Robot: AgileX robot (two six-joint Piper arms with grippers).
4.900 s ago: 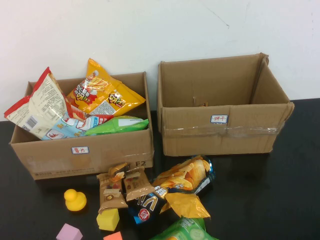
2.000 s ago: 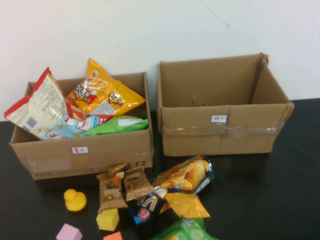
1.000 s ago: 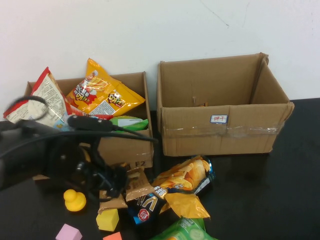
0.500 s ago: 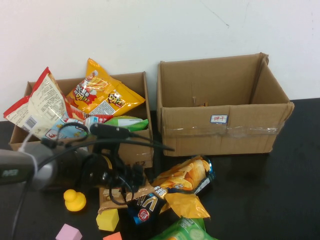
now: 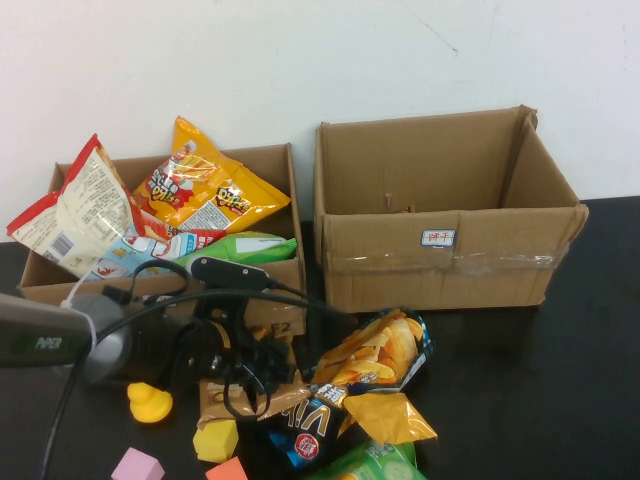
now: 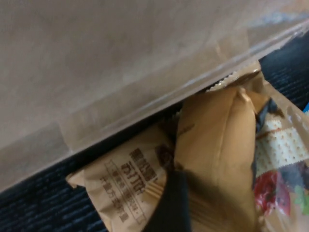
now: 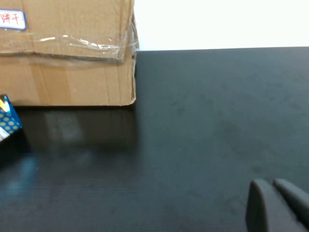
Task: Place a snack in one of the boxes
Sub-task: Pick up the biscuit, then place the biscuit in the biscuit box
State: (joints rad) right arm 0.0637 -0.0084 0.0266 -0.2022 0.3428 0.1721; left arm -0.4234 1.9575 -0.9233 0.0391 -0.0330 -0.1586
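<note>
Between the left box [image 5: 160, 300] and the heap of chip bags, three brown biscuit packets [image 5: 235, 390] lie on the black table [image 5: 520, 380], just in front of the box's front wall. The left gripper [image 5: 250, 365] is low over them; the left wrist view shows one dark fingertip [image 6: 169, 205] pressed on the packets' [image 6: 212, 159] wrappers, touching where they overlap, but whether the fingers are spread or closed on a packet cannot be told from any view.

A second ago the left arm was farther left, and two seconds ago it was not in view at all. Its advance has shoved the pile: the dark blue bag [image 5: 305, 430] and the orange bag [image 5: 395, 415] have slid right and toward the near edge, and the chip bag [image 5: 380, 350] has turned slightly. The reach looks finished, with lifting still ahead.

The right gripper [image 7: 277, 205] is parked well above bare table right of the right box [image 5: 440, 210], its fingertips pressed together, holding nothing. A yellow duck [image 5: 150, 402] and toy blocks [image 5: 215, 440] sit nearby.
</note>
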